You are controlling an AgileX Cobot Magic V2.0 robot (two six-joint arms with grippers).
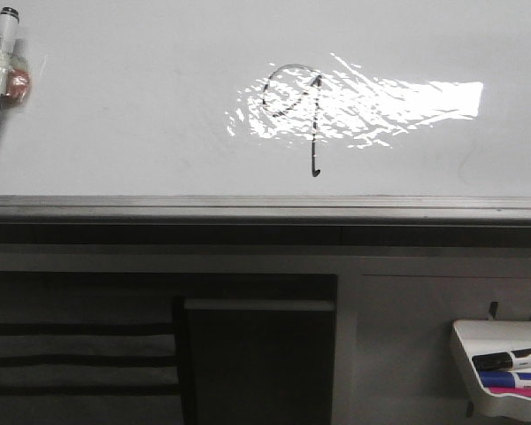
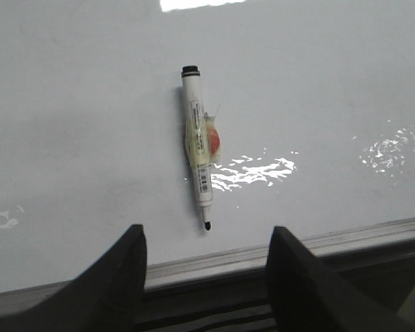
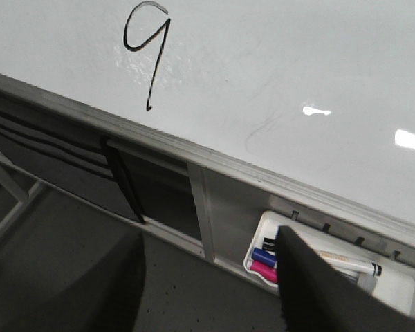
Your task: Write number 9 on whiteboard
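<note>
Black left gripper (image 2: 206, 277) jaws wide, empty, marker (image 2: 198, 145) beyond

The number 9 (image 3: 146, 52) is drawn in thin black line on the whiteboard (image 3: 277, 76). It has a round loop, a long straight stem and a tiny hook at the foot. From the 9, at about 4 o'clock, two small bright spots of light shine on the board. A grey metal rail (image 3: 214, 160) runs along the board's edge. A small white tray (image 3: 409, 289) hangs just past the rail. In it lie a blue pen (image 3: 263, 256), a pink pen (image 3: 263, 270) and a white marker (image 3: 349, 263) with a black end. The right tool (image 3: 211, 290) is spread wide, holding nothing, and one dark finger covers part of the tray.
</note>
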